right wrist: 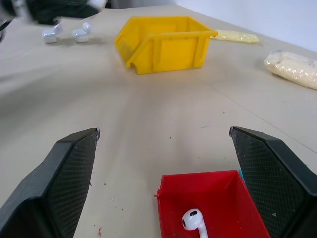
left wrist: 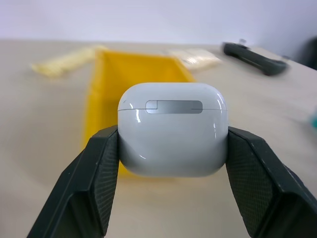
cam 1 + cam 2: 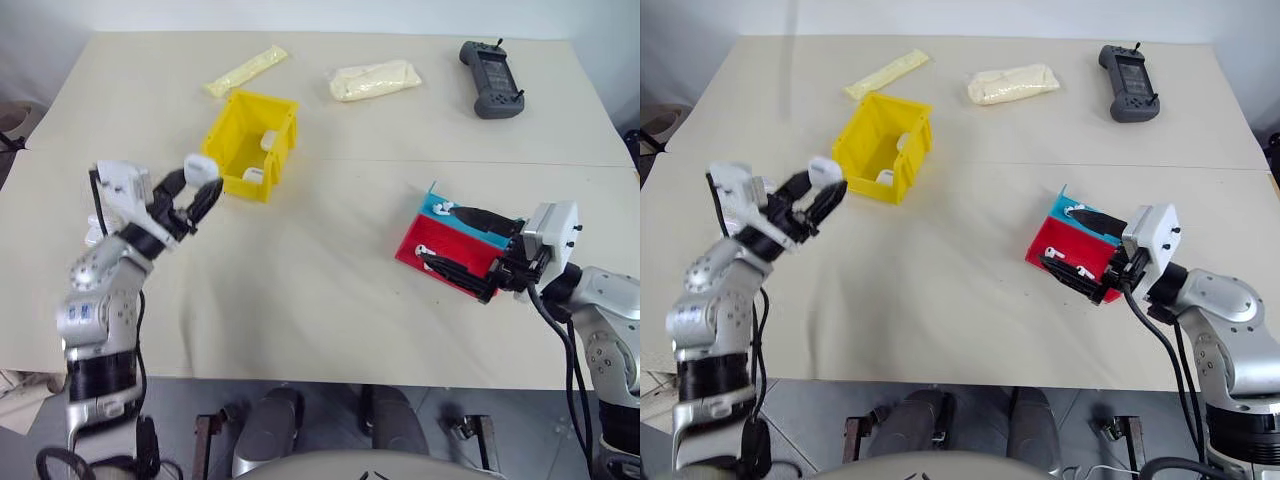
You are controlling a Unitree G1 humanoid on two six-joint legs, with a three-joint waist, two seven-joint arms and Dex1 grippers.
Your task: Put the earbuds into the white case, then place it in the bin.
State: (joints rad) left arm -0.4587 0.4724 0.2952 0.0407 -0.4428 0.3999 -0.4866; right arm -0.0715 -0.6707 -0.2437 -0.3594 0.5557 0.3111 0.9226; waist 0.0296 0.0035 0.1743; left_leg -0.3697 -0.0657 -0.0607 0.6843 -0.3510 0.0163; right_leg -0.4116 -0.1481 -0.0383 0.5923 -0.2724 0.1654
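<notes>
**Two hands, one closed case on its way to the yellow bin**

Two robot hands work a cloth-covered bench (image 3: 330,280) in the left eye view. The left hand (image 3: 194,196) is raised just short of the bin (image 3: 250,145), clamped on the white case (image 3: 200,166); judging by the closed lid, the loading step looks done and the carry is under way. Two more white cases already lie inside the bin. The right hand (image 3: 462,245), fingers spread wide, straddles the red-and-teal tray (image 3: 440,238), apparently released and out of the way. A grey controller (image 3: 490,78) and two pale packets sit at the far edge, well apart from the work.

From the left wrist, the case (image 2: 173,128) is pinched at both sides between the black fingers (image 2: 94,173), hinge plate facing the camera, with the bin (image 2: 133,74) straight ahead: a grip that should let it drop cleanly over the wall.

From the right wrist, the open fingers (image 1: 69,168) frame the tray's red compartment (image 1: 218,196), where one earbud (image 1: 193,220) lies loose, presumably belonging to another set.
</notes>
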